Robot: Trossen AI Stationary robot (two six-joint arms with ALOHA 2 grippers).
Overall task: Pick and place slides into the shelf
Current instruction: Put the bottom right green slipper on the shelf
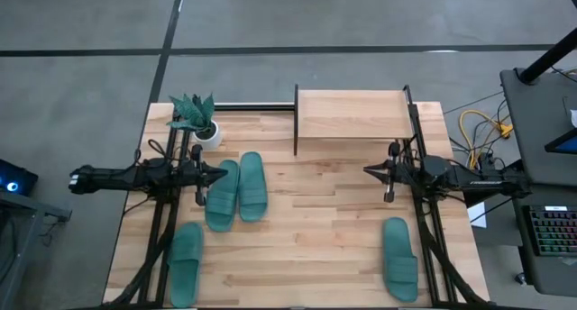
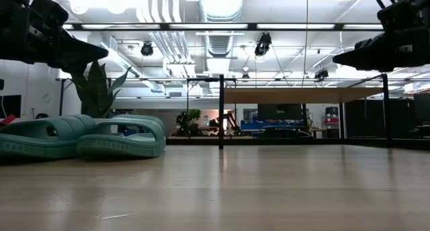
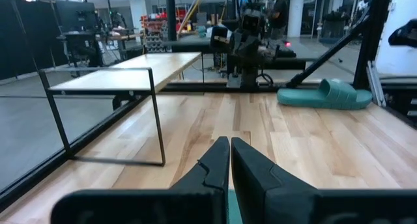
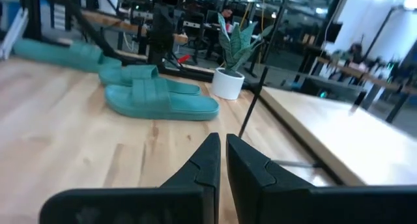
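Slides, four in number and teal-green, are laid flat on the table (image 1: 315, 247), none on the shelf (image 1: 352, 114). In the high view two are paired side by side and touching at left of centre, the inner slide (image 1: 251, 186) and the outer slide (image 1: 222, 195), their long axes running roughly from the near edge toward the far edge, the outer one tilted slightly. A third slide (image 1: 185, 262) is placed at the near left corner and a fourth slide (image 1: 399, 258) at the near right, both with the long axis likewise running near to far. Which end is the toe cannot be told from above. The shelf is positioned at the far edge, right of centre; its light-wood top board is bare, and nothing is seen beneath it in the low view. A potted plant (image 1: 200, 119) is located at the far left, just beyond the paired slides. The left gripper (image 1: 225, 174) is held above the table over the outer slide of the pair, fingers clenched on nothing. The right gripper (image 1: 366, 171) is held in front of the shelf, well apart from every slide, fingers likewise closed and empty.
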